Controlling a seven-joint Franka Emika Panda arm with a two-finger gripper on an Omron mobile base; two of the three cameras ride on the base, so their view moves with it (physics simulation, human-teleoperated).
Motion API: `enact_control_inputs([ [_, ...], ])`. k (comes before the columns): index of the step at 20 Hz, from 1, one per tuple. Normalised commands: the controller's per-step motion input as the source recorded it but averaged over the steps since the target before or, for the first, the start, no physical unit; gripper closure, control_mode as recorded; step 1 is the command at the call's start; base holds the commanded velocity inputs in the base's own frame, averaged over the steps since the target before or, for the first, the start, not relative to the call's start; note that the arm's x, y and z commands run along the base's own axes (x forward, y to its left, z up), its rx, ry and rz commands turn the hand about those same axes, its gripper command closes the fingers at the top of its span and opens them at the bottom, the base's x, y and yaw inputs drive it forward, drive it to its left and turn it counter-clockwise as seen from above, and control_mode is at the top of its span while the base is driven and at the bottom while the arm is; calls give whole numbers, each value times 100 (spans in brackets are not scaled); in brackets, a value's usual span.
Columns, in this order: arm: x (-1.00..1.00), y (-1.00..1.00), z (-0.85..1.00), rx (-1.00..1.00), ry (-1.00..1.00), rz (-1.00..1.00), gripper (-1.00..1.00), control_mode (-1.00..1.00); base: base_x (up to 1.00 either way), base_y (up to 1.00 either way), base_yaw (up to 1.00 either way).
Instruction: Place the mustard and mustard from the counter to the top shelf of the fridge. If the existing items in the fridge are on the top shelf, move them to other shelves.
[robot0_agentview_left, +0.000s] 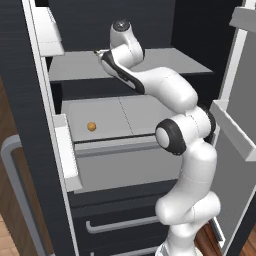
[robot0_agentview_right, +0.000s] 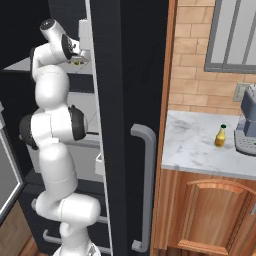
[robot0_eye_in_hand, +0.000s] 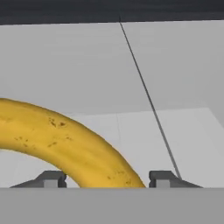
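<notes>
The banana (robot0_eye_in_hand: 65, 140), yellow with brown specks, lies curved on the fridge's top shelf (robot0_agentview_left: 165, 62). My gripper (robot0_eye_in_hand: 106, 179) reaches in over that shelf and straddles it, one fingertip on each side with a narrow gap left at both. From the right base view the gripper (robot0_agentview_right: 77, 60) shows a bit of yellow banana (robot0_agentview_right: 76, 63) at its tip. A tiny orange fruit (robot0_agentview_left: 91, 126) sits on the lower grey tray (robot0_agentview_left: 125, 117). The shorter amber mustard with dark cap (robot0_agentview_right: 220, 136) stands on the marbled counter (robot0_agentview_right: 190, 145). The taller mustard is out of view.
The fridge door with white bins (robot0_agentview_left: 67, 155) stands open on the left, another door (robot0_agentview_left: 235, 140) on the right. A thick grey bar handle (robot0_agentview_right: 145, 190) is on the black fridge side. A grey coffee machine (robot0_agentview_right: 247, 125) stands beside the mustard.
</notes>
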Motion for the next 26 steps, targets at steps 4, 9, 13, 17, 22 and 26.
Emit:
enact_control_inputs([
  [4,3,-3,-8,0,-1,0,100,-100,0,0,0],
  [9,-1,-3,-2,0,-5,0,100,-100,0,0,0],
  [13,-30,-17,0,2,-17,0,100,-100,0,0,0],
  [17,-54,-7,1,11,-32,0,100,-100,0,0,0],
  [22,-98,-5,19,14,-47,0,100,-100,0,0,0],
  [26,-100,-23,47,13,-36,0,100,-100,0,0,0],
])
